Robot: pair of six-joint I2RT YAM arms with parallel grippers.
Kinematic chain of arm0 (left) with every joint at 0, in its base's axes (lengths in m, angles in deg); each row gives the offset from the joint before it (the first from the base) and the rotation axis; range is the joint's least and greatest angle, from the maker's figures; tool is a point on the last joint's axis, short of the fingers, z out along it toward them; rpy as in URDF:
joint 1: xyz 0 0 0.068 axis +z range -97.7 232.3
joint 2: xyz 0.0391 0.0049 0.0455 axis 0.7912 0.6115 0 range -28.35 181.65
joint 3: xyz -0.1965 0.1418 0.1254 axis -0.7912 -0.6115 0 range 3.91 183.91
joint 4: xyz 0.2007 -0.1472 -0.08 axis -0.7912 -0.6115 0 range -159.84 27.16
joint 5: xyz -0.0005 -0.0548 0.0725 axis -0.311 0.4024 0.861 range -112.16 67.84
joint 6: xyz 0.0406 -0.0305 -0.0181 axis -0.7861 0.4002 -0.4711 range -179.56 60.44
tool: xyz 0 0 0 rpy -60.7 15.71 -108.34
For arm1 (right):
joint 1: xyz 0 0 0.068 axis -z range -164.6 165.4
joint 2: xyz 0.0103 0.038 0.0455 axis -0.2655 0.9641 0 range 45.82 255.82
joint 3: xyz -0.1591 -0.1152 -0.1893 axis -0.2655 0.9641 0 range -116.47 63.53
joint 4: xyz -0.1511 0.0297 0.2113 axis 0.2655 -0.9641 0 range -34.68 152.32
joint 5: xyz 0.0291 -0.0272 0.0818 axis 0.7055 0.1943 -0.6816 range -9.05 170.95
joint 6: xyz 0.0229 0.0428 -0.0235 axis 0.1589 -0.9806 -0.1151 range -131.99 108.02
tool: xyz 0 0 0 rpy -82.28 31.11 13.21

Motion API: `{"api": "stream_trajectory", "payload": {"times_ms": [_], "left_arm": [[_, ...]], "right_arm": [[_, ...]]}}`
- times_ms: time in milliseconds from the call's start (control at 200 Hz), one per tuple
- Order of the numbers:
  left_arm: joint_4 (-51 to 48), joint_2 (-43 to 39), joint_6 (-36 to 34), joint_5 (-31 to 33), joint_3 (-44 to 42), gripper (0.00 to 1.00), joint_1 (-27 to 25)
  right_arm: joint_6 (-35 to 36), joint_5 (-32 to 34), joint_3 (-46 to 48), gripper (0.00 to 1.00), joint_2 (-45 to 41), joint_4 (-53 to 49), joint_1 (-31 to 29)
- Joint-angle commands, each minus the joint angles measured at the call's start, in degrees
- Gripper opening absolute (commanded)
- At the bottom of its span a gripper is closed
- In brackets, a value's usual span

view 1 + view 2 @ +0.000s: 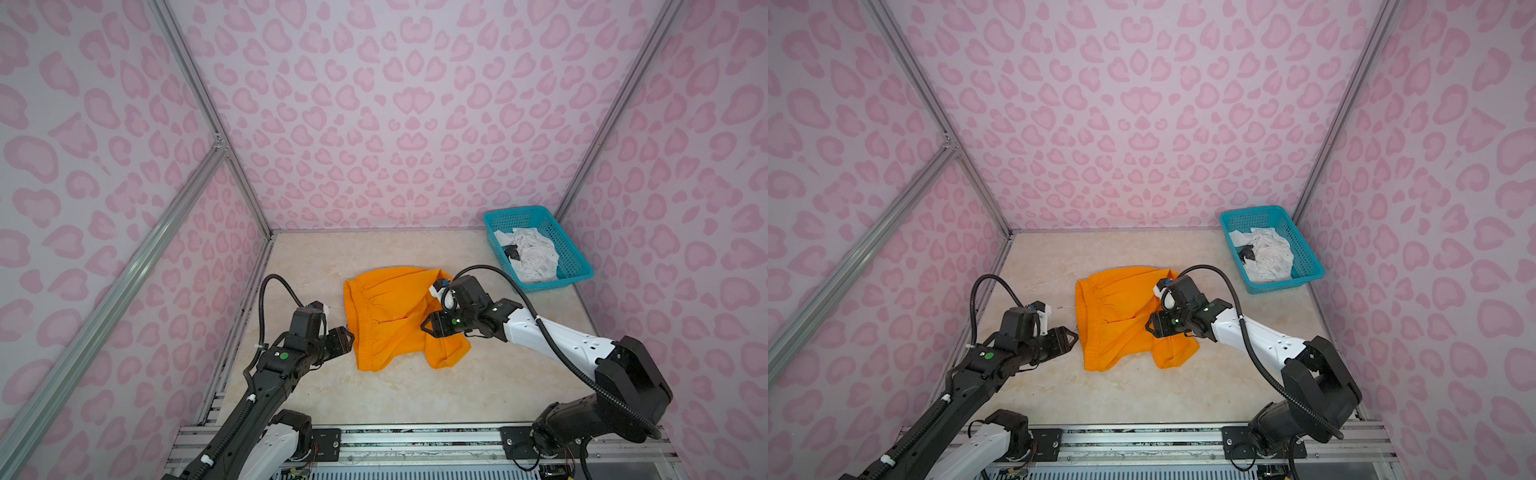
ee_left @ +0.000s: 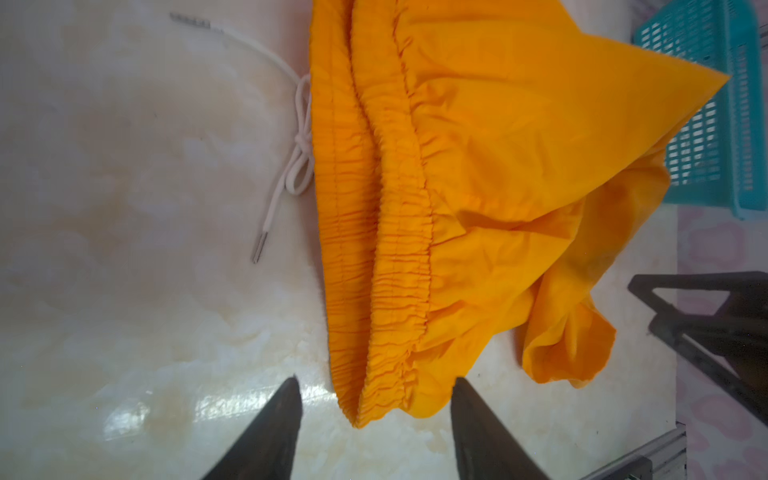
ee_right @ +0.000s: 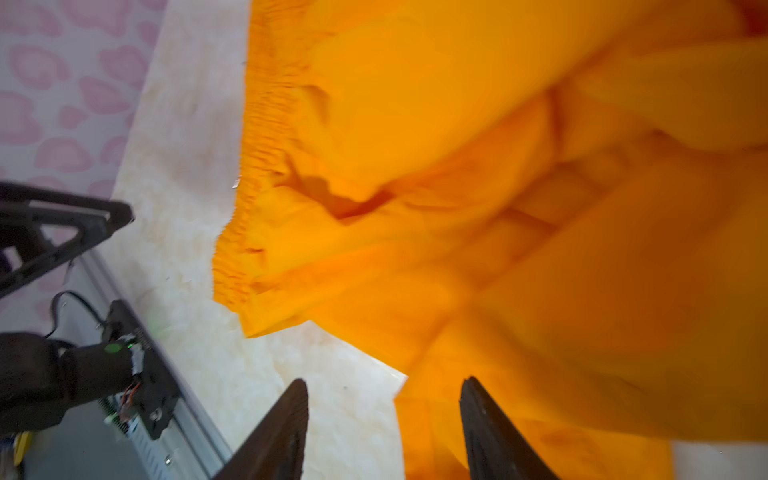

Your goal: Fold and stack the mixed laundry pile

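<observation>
Nearest, along the front edge: a metal rail [image 1: 415, 434] carrying both arm bases, then a stretch of bare marble-patterned table [image 1: 374, 399].

Next, on the left in both top views: left claw [image 1: 347, 337], low over the table, aimed at the near-left edge of the orange shorts [image 1: 386, 316]. From the left wrist view: fingers spread wide, the near corner of the elastic waistband lying just ahead and between the tips, a gap on either side, nothing pinched.

On the right: right claw [image 1: 426, 326], poised above the right half of the shorts. From the right wrist view, blurred: fingers well apart, orange cloth under and beside one of them, no fold clamped.

Mid-table: the shorts, rumpled, waistband down the left side, one leg bunched toward the near right. At the waistband, a white drawstring [image 2: 297, 137], tied in a bow, metal-tipped ends trailing onto the table.

Farthest, at the far right corner of the table: a teal perforated basket [image 1: 552, 284], apart from the shorts. Inside it, a crumpled white T-shirt [image 1: 530, 251] with a dark patch of print showing.
</observation>
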Motion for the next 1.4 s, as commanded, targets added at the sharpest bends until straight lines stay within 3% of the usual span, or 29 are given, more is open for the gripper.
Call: {"api": "stream_trajectory", "payload": {"times_ms": [0,220,385,615,775,845,1010,1085,1135,1245,1395], "left_arm": [[2.7,-1.6,7.6,3.0,-5.0,0.64,-3.1],[15.7,0.7,13.0,3.1,-12.9,0.68,-9.9],[25.7,7.0,13.6,1.4,-14.3,0.71,-10.5],[28.2,16.2,16.4,-1.9,-13.0,0.49,-10.5],[22.2,13.4,16.4,-0.7,-11.9,0.37,-10.5],[19.1,11.6,15.8,0.8,-11.4,0.27,-10.5],[17.1,11.8,14.4,1.1,-10.7,0.14,-10.5],[18.2,12.8,14.3,0.5,-10.6,0.10,-10.5],[19.1,13.6,14.3,-0.5,-10.5,0.11,-10.5],[20.5,14.5,14.5,-2.9,-10.5,0.34,-10.6],[20.9,14.0,14.7,-5.5,-10.9,0.40,-10.7]], "right_arm": [[-2.2,5.5,3.3,0.59,-1.8,-3.1,3.7],[-2.2,4.1,5.1,0.59,-1.4,-1.6,6.6],[-2.0,3.1,6.1,0.59,-0.2,-0.5,6.6],[-2.0,3.2,8.1,0.58,-2.0,-0.8,7.0],[-0.5,5.8,8.1,0.58,-3.0,-3.2,7.2],[0.5,6.2,7.8,0.59,-2.6,-3.8,7.2],[5.1,-1.1,5.6,0.61,-0.6,-5.0,6.8],[7.1,-1.2,4.0,0.62,-0.5,-7.5,5.3],[7.6,0.6,3.1,0.63,-0.4,-9.3,4.2],[6.0,5.3,3.0,0.59,0.1,-10.9,3.6],[4.5,8.0,4.2,0.54,0.7,-10.3,3.6]]}}
